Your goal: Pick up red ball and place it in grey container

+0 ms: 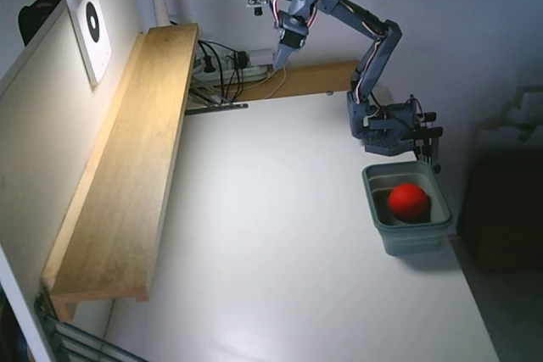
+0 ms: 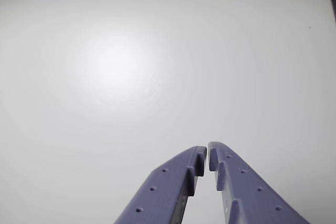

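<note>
**Red ball found inside grey container; arm clear and empty**

Red ball (image 1: 408,199) located in the grey container (image 1: 382,214), resting on its floor near the middle, at the near right of the white table (image 1: 280,252) in the fixed view. Container noted just in front of the arm's base, with ball fully below the rim. Placement judged complete on this evidence.

Ball assessed as probably light and smooth, perhaps slightly yielding; firmness not determinable from the pictures. Round form judged liable to roll or slip from a shallow pinch. If lifted again, best taken across its widest part, from above, with fingertips clearing the container walls.

Further back, gripper (image 1: 277,62) observed raised high over the far end of the table, pointed downward, well apart from ball and container. In the wrist view, gripper (image 2: 207,153) seen with jaws drawn almost together, only a thin gap at the tips, nothing between them, bare table beneath.

Beyond, wooden shelf (image 1: 127,167) along the left and tangled cables (image 1: 225,69) at the far edge recorded.
</note>
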Controlling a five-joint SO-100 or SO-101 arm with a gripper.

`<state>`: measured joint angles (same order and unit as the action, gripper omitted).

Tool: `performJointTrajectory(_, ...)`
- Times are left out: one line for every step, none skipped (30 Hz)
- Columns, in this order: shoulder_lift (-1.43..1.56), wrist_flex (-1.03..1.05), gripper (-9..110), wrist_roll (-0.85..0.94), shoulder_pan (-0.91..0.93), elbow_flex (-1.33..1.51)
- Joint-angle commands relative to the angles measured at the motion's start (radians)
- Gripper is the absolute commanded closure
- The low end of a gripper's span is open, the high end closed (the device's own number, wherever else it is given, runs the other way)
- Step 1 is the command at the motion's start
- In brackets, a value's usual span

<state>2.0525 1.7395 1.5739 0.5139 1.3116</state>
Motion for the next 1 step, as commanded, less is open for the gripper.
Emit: performJointTrajectory(0.029, 0.006, 104, -0.003, 0.010, 0.011)
